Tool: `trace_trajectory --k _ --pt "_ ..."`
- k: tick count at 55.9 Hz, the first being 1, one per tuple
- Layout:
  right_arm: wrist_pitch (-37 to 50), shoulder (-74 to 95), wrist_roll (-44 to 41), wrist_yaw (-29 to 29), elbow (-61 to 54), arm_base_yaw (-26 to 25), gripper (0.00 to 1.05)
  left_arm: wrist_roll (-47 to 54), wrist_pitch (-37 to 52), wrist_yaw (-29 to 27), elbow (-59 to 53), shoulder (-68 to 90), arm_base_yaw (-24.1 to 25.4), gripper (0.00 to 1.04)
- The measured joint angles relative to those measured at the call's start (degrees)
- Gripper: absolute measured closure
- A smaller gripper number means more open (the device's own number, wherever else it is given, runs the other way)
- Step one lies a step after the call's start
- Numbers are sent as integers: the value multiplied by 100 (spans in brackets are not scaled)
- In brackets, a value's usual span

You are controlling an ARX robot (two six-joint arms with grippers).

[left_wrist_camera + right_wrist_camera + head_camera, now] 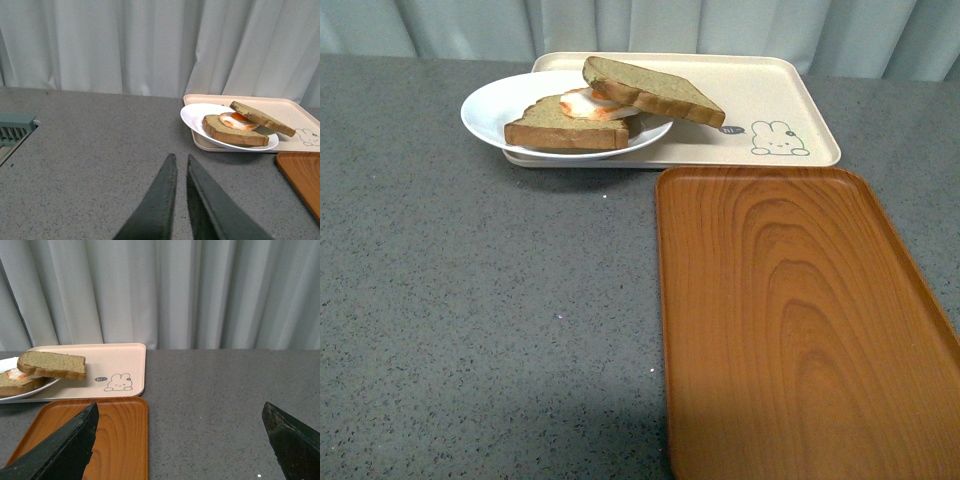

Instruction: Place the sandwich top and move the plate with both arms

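While the left gripper (181, 200) sits nearly closed and the right gripper (180, 440) wide, the bread slice (652, 90) leans loosely on the slippery, breakable plate (490, 112); grip opposite rims.

White plate (485, 110), orange wood-grain tray (800, 320), speckled grey table (470, 300)

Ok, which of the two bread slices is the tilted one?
The plain top slice: one end rests on the fried egg, the other hangs out over the rabbit tray. The bottom slice lies flat on the white plate.
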Motion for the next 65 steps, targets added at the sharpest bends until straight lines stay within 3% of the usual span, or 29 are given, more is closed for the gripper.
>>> trace_trajectory --k 18,23,29,65 --pt "0 2 0 2 0 0 9 0 0 0 0 0 0 41" --pt "0 2 0 0 0 0 9 0 0 0 0 0 0 20" --pt "0 0 0 2 0 0 9 7 0 2 0 0 0 5" --pt "0 0 0 0 0 0 9 11 0 0 0 0 0 6"
